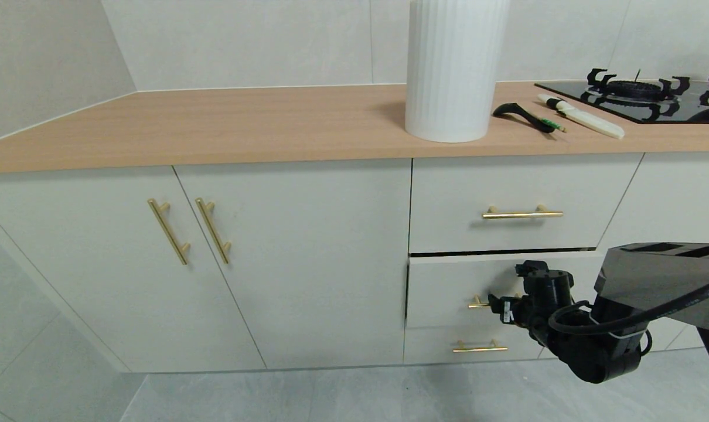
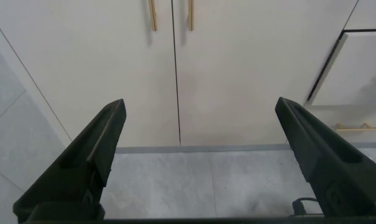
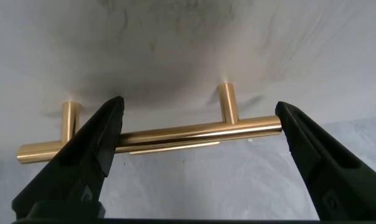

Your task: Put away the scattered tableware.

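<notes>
This is a domestic-style kitchen. A wood-topped counter (image 1: 243, 126) runs along pale tiled walls (image 1: 243, 41), with a black gas hob (image 1: 636, 94) set into it (pan supports over the burners). Below sit pale cupboard doors (image 1: 302, 264) and drawers (image 1: 507, 187) with brass bar handles (image 1: 522, 214). A white knife (image 1: 583, 116) lies beside the hob, and the floor (image 1: 331, 395) is grey tile.

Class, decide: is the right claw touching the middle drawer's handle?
Cannot tell. In the right wrist view the open right claw frames the handle, one finger overlapping the bar, but no contact or gap shows plainly.
</notes>
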